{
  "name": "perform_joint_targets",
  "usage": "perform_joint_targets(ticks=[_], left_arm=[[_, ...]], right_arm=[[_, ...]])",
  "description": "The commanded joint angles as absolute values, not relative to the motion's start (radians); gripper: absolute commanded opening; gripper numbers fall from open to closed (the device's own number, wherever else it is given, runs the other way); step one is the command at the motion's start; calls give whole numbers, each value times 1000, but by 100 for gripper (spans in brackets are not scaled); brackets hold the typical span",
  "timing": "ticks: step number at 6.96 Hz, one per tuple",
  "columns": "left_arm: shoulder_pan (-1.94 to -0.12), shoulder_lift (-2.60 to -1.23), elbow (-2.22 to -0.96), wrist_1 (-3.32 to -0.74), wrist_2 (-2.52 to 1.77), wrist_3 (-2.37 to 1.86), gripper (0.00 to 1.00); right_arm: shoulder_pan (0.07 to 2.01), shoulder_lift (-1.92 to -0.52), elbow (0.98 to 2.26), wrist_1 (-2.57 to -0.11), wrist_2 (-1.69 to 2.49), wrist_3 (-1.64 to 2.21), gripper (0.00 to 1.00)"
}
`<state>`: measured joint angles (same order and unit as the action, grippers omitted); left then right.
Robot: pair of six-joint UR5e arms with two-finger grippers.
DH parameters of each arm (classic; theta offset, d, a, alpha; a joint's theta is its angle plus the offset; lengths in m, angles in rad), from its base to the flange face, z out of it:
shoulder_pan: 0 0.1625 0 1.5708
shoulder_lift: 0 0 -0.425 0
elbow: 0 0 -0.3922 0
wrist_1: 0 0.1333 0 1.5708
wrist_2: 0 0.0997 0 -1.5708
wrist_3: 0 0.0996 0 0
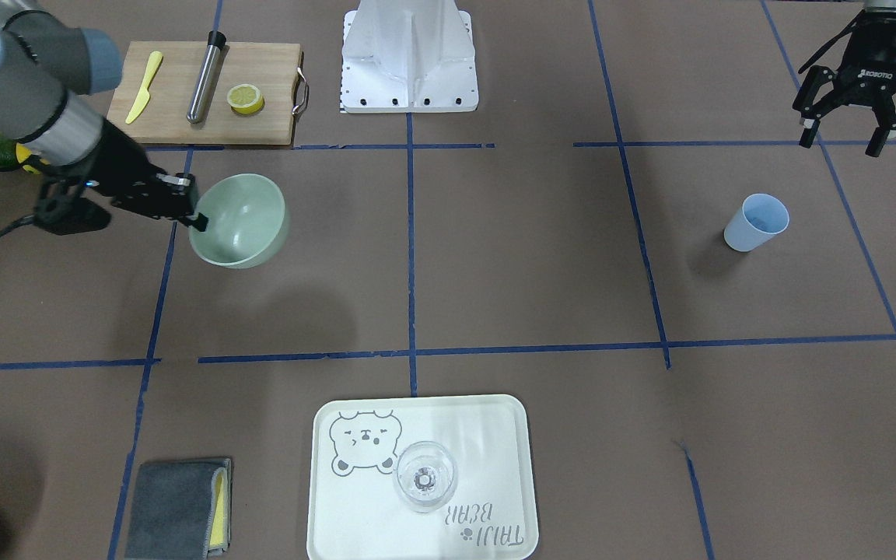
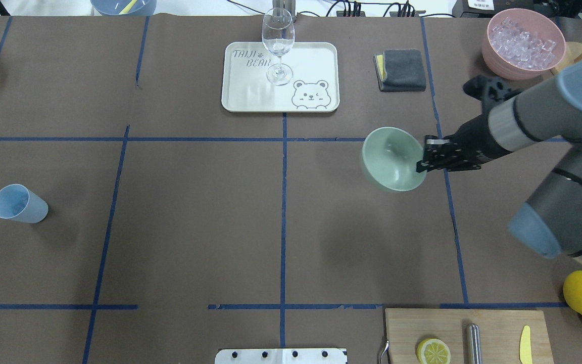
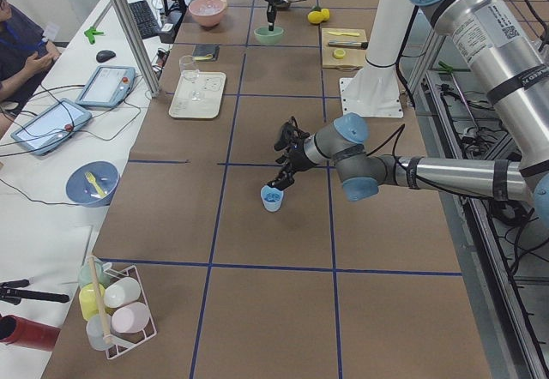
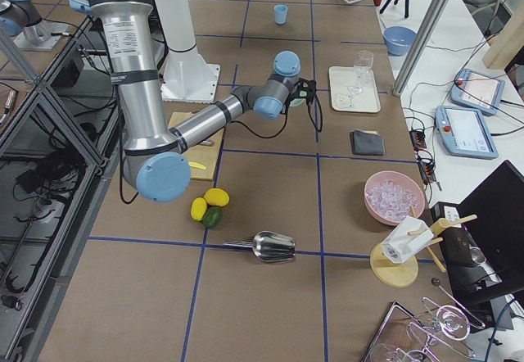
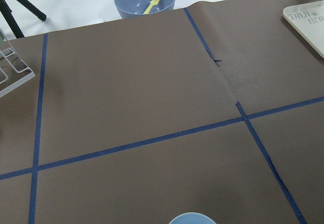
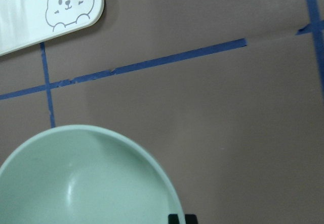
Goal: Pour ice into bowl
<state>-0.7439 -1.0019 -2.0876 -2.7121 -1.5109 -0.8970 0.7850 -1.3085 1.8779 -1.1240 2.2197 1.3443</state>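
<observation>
I'm pinching the bowl (image 2: 387, 154) rim in my right tool (image 2: 421, 166), mid-right; a grey cloth (image 2: 403, 69) is lying above it, ice (image 2: 523, 38) sitting upper right. My left tool (image 1: 845, 140) is hanging spread.

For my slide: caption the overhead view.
Right gripper holds a tilted, empty, round sage-green plastic bowl by its rim.

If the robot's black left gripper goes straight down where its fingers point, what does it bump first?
Most likely the light blue plastic cup: the left gripper hangs open just above it. Depth is hard to judge, so it might slip past onto the brown table.
</observation>
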Motion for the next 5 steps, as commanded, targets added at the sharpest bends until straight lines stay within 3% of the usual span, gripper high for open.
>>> perform_joint_targets(ticks=[1, 3, 5], left_arm=[[-446, -997, -2077, -2714, -1232, -1163, 100], [-268, -994, -2007, -2712, -1019, -1319, 100], [-175, -1000, -1935, -2712, -887, -1400, 100]], right_arm=[[558, -1061, 1862, -1398, 1994, 1419, 0], [502, -901, 1745, -1425, 1944, 1495, 0], [479, -710, 1498, -1417, 1904, 1493, 0]])
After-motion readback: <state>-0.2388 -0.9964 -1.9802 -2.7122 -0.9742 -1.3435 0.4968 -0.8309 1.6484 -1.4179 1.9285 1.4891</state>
